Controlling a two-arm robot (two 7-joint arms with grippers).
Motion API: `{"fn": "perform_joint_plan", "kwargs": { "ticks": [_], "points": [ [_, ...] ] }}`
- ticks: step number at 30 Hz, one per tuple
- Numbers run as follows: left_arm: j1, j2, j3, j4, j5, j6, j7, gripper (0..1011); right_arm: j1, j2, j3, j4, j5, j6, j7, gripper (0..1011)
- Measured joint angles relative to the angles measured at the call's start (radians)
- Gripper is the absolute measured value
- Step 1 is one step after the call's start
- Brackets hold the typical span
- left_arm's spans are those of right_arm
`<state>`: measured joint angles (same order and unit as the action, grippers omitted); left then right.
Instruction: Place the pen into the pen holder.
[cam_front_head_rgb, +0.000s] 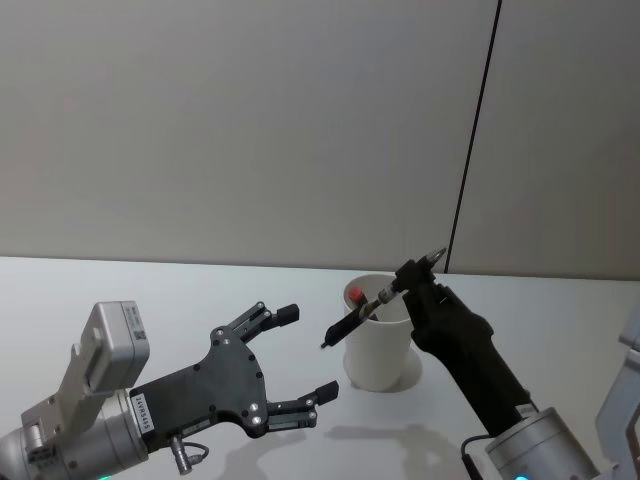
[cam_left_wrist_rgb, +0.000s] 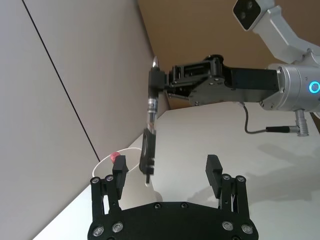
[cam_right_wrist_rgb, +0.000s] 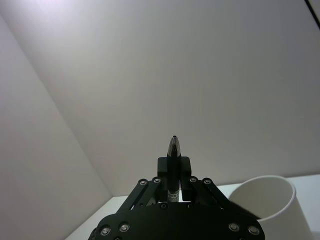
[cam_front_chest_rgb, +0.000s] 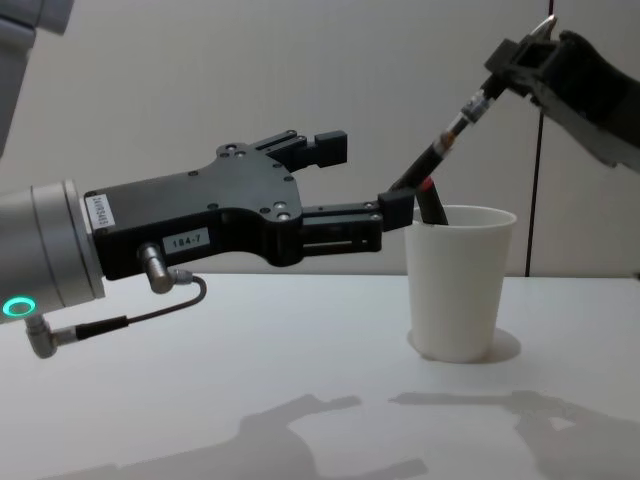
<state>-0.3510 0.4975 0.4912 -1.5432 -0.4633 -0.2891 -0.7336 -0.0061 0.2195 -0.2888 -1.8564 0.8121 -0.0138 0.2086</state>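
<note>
a: what's in the pen holder (cam_front_head_rgb: 379, 345)?

b: the white cup stands upright on the white table (cam_front_head_rgb: 120, 290). something with a red tip (cam_front_head_rgb: 354, 294) already rests inside, against the rim on my left.

a: and the pen (cam_front_head_rgb: 375, 301)?

b: my right gripper (cam_front_head_rgb: 424, 268) pinches it near its silver tip, fingers pressed on the barrel. it tilts above the cup, its dark lower end down and toward my left, over the rim, not yet inside.

a: your left gripper (cam_front_head_rgb: 303, 364)?

b: fingers spread wide, holding nothing, just beside the cup on my left, above the table.

a: the room?

b: a plain pale wall (cam_front_head_rgb: 240, 120) behind the table, with one dark vertical seam (cam_front_head_rgb: 473, 135).
</note>
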Motion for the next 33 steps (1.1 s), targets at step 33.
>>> {"fn": "perform_joint_plan", "kwargs": {
  "ticks": [33],
  "points": [
    [0.0,0.0,0.0,0.0,0.0,0.0,0.0,1000,0.06,-0.022,-0.021,0.039,-0.495,-0.257,-0.133,144]
  ]
}}
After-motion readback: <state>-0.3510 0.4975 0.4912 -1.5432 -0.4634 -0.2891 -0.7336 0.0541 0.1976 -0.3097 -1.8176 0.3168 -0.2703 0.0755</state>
